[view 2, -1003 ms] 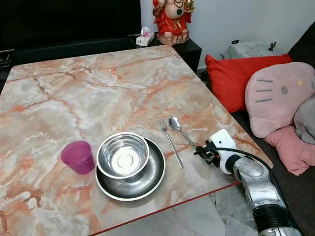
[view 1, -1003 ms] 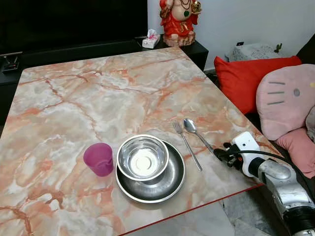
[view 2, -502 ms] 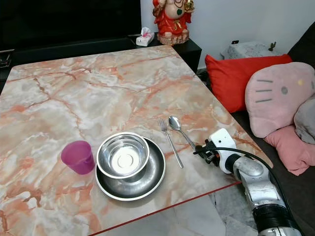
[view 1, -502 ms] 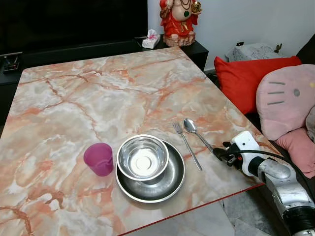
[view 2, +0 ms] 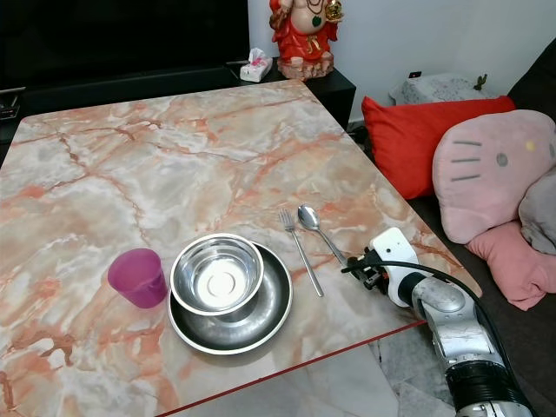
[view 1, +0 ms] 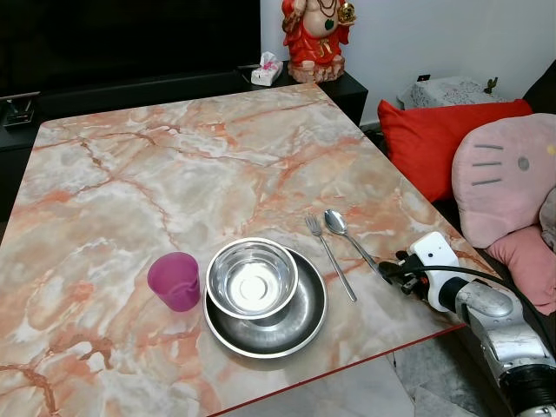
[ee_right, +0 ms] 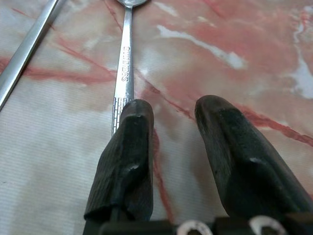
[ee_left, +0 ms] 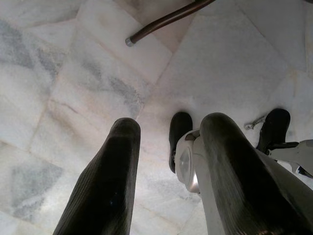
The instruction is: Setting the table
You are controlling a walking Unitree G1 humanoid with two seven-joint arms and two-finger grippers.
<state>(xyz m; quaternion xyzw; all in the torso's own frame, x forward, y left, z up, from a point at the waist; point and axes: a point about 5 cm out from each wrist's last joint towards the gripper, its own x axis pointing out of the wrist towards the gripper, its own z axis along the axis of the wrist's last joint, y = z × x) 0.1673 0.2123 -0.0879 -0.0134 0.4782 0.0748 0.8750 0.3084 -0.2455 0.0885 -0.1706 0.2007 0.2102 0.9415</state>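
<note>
On the marble table [view 1: 174, 148] a steel bowl [view 1: 252, 278] sits in a steel plate [view 1: 311, 320], with a purple cup [view 1: 175, 281] just to their left. A fork [view 1: 330, 256] and a spoon [view 1: 337, 223] lie side by side right of the plate. My right gripper [view 1: 383, 270] rests low at the near end of the spoon's handle, open. In the right wrist view the spoon handle [ee_right: 124, 63] runs up to one finger [ee_right: 128, 147], and nothing lies between the two fingers. My left gripper [ee_left: 168, 127] hangs open over the marble floor.
A red cushion [view 1: 434, 139] and pink cushions [view 1: 504, 174] lie on the sofa right of the table. A red statue [view 1: 313, 39] and a tissue box [view 1: 266, 69] stand on the dark cabinet behind. The table's red front edge [view 1: 347, 369] runs close to my right arm.
</note>
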